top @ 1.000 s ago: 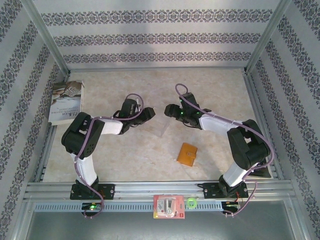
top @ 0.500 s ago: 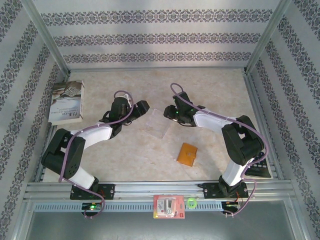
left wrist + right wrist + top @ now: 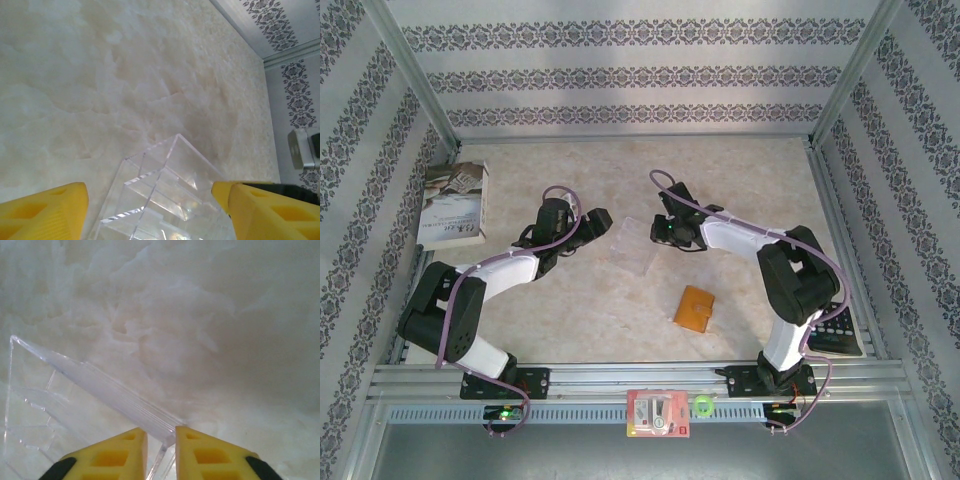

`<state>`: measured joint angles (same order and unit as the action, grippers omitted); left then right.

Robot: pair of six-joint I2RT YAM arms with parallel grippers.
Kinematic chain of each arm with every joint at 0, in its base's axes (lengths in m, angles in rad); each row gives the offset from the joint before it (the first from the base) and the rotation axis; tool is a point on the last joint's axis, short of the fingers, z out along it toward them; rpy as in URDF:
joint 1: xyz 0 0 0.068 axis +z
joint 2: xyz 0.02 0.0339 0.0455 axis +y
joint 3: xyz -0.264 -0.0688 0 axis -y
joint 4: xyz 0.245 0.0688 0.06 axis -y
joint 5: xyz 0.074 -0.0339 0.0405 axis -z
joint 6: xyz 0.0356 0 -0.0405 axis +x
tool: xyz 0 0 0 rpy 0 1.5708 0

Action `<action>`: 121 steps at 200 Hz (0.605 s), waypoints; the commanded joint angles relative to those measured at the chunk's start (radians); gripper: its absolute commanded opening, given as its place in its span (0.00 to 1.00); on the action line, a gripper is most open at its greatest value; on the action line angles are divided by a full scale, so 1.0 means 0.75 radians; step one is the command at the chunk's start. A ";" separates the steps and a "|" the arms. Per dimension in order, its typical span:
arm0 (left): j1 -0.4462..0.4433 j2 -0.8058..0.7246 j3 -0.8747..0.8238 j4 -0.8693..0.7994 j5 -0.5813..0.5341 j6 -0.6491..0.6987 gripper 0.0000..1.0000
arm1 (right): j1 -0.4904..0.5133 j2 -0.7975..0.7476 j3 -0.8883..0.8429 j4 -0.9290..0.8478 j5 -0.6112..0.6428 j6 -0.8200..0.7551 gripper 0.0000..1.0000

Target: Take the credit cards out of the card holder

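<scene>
Right claw (image 3: 161, 434) is closing on the thin rim of the clear tray (image 3: 95, 382). Left claw (image 3: 147, 195) stands wide apart, with the tray's other end below and ahead of it.

We judge the hazards as follows, largest item first.

- Surface (image 3: 740, 170): marbled and smooth-looking, so a tray pinched at one corner may pivot or skid when pulled.
- Tray: the claw is closing on a narrow rim and may slip off. A swinging tray may also strike the left claw.
- Card holder (image 3: 695, 308): it lies folded shut near the right arm, well apart from both claws. We cannot tell whether the credit cards are inside it.

Markings: the book (image 3: 453, 205) carries cover print too small to read, and so does the red-and-white packet (image 3: 658, 415).
</scene>
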<state>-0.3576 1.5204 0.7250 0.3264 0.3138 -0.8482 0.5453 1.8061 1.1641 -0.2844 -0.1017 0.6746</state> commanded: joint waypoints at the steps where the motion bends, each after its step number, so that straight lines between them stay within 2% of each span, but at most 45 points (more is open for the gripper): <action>1: 0.013 -0.038 0.032 -0.079 0.029 0.050 0.75 | -0.016 0.045 0.087 -0.115 0.011 -0.130 0.14; 50: 0.015 -0.101 0.036 -0.158 0.031 0.091 0.76 | -0.089 0.124 0.325 -0.282 -0.005 -0.405 0.04; 85: 0.018 -0.135 0.023 -0.188 0.032 0.100 0.76 | -0.147 0.189 0.445 -0.318 -0.054 -0.485 0.02; 121: 0.021 -0.135 0.002 -0.194 0.040 0.094 0.77 | -0.177 0.298 0.576 -0.376 -0.191 -0.553 0.01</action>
<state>-0.3519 1.4357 0.7258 0.2146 0.3325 -0.7963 0.4145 1.9846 1.5429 -0.5144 -0.1513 0.3233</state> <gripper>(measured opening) 0.767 0.052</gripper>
